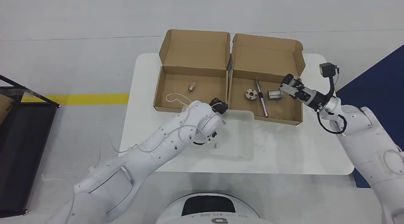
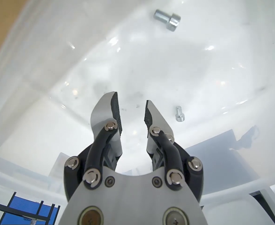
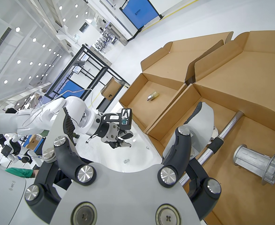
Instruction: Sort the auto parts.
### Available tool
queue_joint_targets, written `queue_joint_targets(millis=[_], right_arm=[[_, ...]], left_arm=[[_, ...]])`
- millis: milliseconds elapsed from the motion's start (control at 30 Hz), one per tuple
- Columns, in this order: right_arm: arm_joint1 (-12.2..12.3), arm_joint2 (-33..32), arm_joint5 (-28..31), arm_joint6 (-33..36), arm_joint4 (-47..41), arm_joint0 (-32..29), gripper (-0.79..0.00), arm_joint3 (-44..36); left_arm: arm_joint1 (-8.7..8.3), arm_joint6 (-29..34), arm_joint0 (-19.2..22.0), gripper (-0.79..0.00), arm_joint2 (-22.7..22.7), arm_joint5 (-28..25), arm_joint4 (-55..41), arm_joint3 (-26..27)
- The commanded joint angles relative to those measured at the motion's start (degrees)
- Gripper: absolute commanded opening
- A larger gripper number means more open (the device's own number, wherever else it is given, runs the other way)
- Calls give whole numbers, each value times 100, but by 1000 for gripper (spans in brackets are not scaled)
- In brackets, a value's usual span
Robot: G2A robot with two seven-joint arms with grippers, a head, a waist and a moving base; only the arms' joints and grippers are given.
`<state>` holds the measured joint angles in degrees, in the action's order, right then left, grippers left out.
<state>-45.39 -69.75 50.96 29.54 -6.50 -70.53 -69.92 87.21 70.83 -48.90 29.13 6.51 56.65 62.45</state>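
Two open boxes side by side at the back of the table (image 1: 303, 154), clear tray (image 1: 237, 145) in front.
The left box (image 1: 192, 47) holds one small part (image 1: 191, 88). The right box (image 1: 265, 50) holds a steel rod (image 3: 231, 122) and a flanged grey cylinder (image 3: 254, 162). Two silver bolts, large (image 2: 167, 20) and small (image 2: 180, 114), lie apart in the tray. The left gripper (image 2: 130, 99) is low over the tray near the small bolt, fingers spread, empty. The right gripper (image 3: 133, 110) is above the right box, fingers wide, empty.

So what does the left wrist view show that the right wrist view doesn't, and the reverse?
Left wrist view: the small bolt beside the left gripper, too tiny to tell in the other. Right wrist view: the open right gripper, two boxes, the rod and flanged cylinder in one, a small part in the other. Both: the left gripper, open, above the tray, and the big bolt on it.
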Motion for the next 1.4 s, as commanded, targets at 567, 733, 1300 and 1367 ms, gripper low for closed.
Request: queue_joint_targets(millis=[567,733,1300,1367], right_arm=[[0,0,0,0,0,0,0,0],[0,0,0,0,0,0,0,0],[0,0,0,0,0,0,0,0],[0,0,0,0,0,0,0,0]], left_arm=[[148,-342,-71,-102,80,-319,-212,19],[238,-263,16,-132,3,-400,-251,-175],[581,-243,254,-548,-235,-305,-259,-1070],[609,-260,267,-554,-242,-297,-253,-1119]])
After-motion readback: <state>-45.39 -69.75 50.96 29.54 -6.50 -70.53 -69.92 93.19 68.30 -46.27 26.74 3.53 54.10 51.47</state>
